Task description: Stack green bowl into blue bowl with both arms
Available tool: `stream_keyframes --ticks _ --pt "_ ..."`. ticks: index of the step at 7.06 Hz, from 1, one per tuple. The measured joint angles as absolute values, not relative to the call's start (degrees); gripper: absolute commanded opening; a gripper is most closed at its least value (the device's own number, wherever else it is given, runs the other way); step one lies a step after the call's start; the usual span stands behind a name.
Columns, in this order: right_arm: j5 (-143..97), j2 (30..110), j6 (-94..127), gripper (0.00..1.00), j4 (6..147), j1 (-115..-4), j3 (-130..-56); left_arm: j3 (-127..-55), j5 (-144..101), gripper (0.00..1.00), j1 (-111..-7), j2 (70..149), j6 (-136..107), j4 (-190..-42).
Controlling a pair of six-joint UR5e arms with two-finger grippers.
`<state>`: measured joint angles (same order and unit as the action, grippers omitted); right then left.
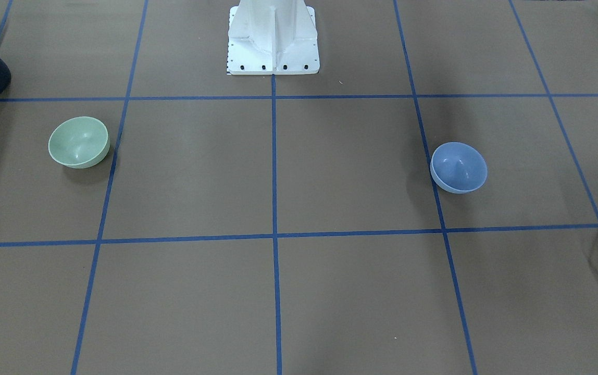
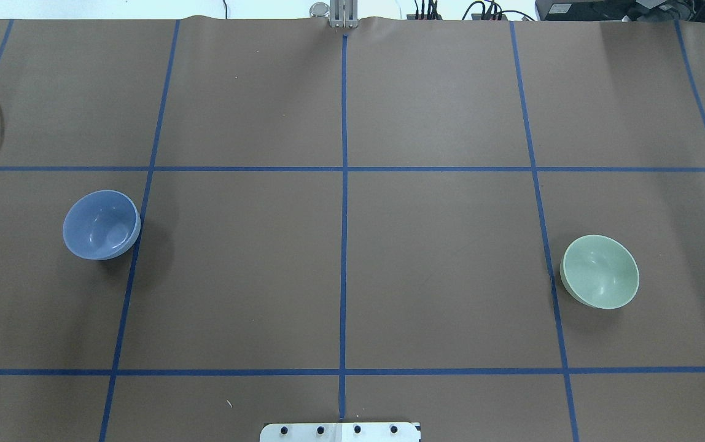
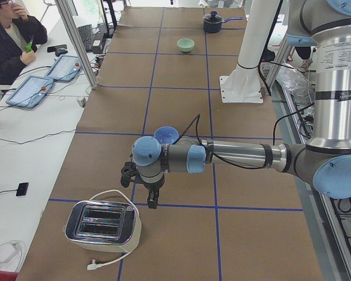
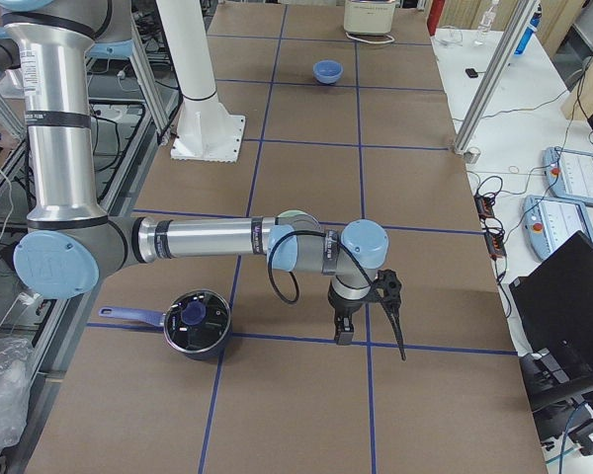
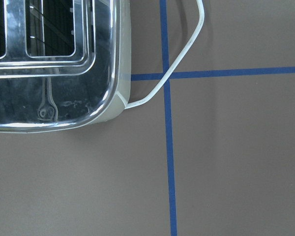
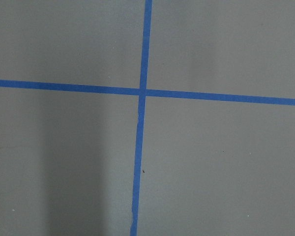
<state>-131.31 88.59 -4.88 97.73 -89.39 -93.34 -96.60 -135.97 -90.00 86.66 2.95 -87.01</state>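
Note:
The green bowl (image 2: 600, 271) sits upright on the robot's right side of the table and also shows in the front view (image 1: 78, 141). The blue bowl (image 2: 101, 224) sits upright on the robot's left side and also shows in the front view (image 1: 458, 167). The bowls are far apart. Both arms are out of the overhead and front views. In the left side view my left gripper (image 3: 141, 190) hangs between the blue bowl (image 3: 165, 135) and a toaster. In the right side view my right gripper (image 4: 368, 331) hangs nearer the camera than the green bowl (image 4: 295, 214). I cannot tell whether either gripper is open.
A chrome toaster (image 3: 102, 223) with a white cord stands at the table's left end, below the left wrist camera (image 5: 54, 64). A dark pot (image 4: 198, 324) with a lid stands at the right end. The white pedestal (image 1: 273, 36) stands at the robot's base.

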Motion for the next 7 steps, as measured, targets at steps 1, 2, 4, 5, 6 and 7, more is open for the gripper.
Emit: stream_keyframes --ticks 1,2,4,5,6,7 --pt "-131.33 88.59 -4.89 1.0 97.74 -89.38 -93.35 -96.65 -135.98 0.99 -90.0 86.76 2.97 -87.01" --pt "-131.35 88.59 -4.88 1.0 97.63 -89.38 -93.39 -96.98 -136.03 0.99 -90.0 86.96 3.01 -87.03" --pt "-131.36 88.65 -4.91 1.0 95.57 -89.38 -93.37 -97.46 -136.05 0.99 -90.0 87.26 3.05 -88.1" --pt "-131.33 88.65 -4.91 1.0 94.27 -89.38 -93.35 -97.38 -136.05 0.99 -90.0 87.29 2.94 -88.84" --pt "-131.35 88.58 -4.81 1.0 93.58 -89.38 -93.41 -97.31 -136.05 0.99 -90.0 87.47 2.76 -89.19" --pt "-131.45 88.43 -4.61 1.0 93.25 -89.38 -93.61 -97.17 -136.06 0.99 -89.98 88.15 2.68 -89.6"
